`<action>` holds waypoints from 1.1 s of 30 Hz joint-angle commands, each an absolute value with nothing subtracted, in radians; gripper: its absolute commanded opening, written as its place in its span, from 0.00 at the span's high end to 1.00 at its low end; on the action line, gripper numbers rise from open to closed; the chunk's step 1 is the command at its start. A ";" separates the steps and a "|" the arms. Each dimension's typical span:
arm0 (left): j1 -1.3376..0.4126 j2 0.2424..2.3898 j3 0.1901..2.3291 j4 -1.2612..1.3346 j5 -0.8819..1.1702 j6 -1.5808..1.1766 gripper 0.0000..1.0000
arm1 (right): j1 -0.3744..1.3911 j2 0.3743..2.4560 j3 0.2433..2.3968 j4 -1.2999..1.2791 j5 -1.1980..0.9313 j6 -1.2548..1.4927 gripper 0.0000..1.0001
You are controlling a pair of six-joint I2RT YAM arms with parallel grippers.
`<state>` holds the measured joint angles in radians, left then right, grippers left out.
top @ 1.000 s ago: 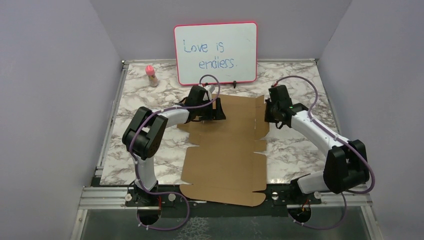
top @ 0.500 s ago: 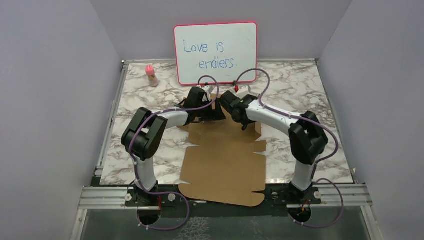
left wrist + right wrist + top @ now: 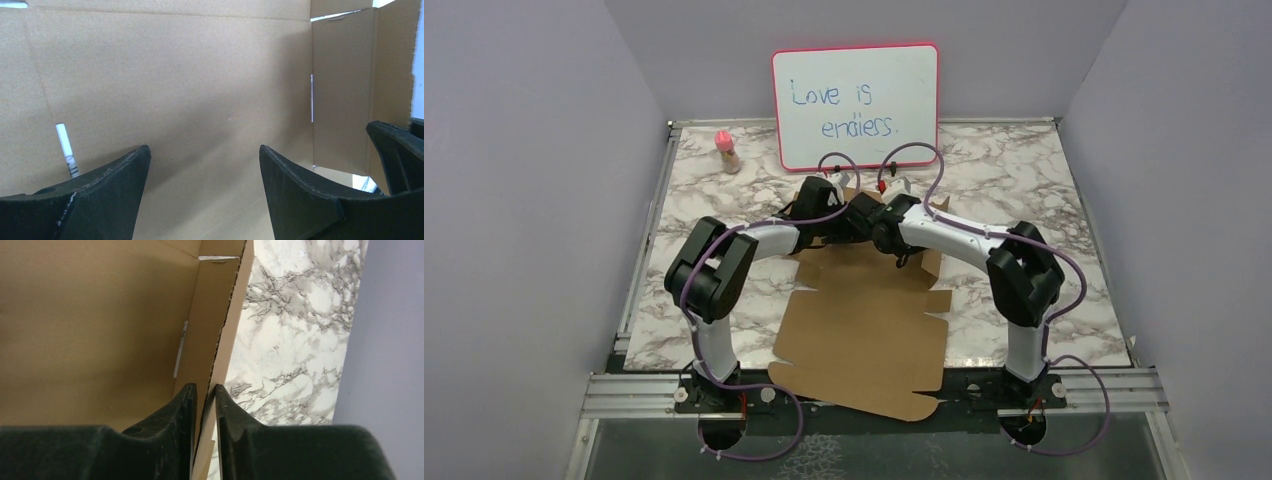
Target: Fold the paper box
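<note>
The paper box (image 3: 864,330) is a flat brown die-cut cardboard sheet on the marble table, with its far end under both grippers. My left gripper (image 3: 852,225) is open and hovers just above the main panel (image 3: 190,75), its jaws (image 3: 204,148) wide apart and empty. My right gripper (image 3: 892,238) is opening around the sheet's right side flap (image 3: 212,315), which stands upright between its jaws (image 3: 205,387). The two grippers are close together over the far middle of the sheet. One right finger (image 3: 395,150) shows in the left wrist view.
A red-framed whiteboard (image 3: 856,105) stands at the back. A small pink-capped bottle (image 3: 726,150) stands at the back left. Bare marble table (image 3: 1034,190) lies on both sides. The sheet's near end overhangs the front rail (image 3: 624,395). Grey walls close in left and right.
My right arm has swung left from the sheet's right edge towards the middle, bringing the side flap up and inwards. The sheet's near end has shifted slightly left. The left gripper has barely moved.
</note>
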<state>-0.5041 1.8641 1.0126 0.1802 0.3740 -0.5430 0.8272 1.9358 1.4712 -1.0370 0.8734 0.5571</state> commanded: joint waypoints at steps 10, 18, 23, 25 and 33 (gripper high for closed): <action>-0.468 1.632 0.993 -0.083 0.268 -0.489 0.14 | 0.686 1.593 1.305 -0.530 0.412 0.173 0.40; -0.450 1.527 0.899 -0.120 0.287 -0.479 0.13 | 0.503 1.681 1.337 -0.353 -0.052 0.015 0.24; -0.452 1.493 0.809 -0.039 0.348 -0.526 0.13 | 0.415 1.820 1.408 -0.273 -0.305 -0.055 0.18; -0.459 1.491 0.793 -0.017 0.364 -0.530 0.13 | 0.405 1.873 1.446 -0.262 -0.350 -0.085 0.17; -0.493 1.497 0.782 -0.004 0.364 -0.532 0.14 | 0.343 2.051 1.544 -0.229 -0.489 -0.139 0.13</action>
<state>-0.4782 1.5234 0.7883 -0.0456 0.3363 -0.5228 0.3702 1.9923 1.4937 -0.2863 -0.3553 -0.0841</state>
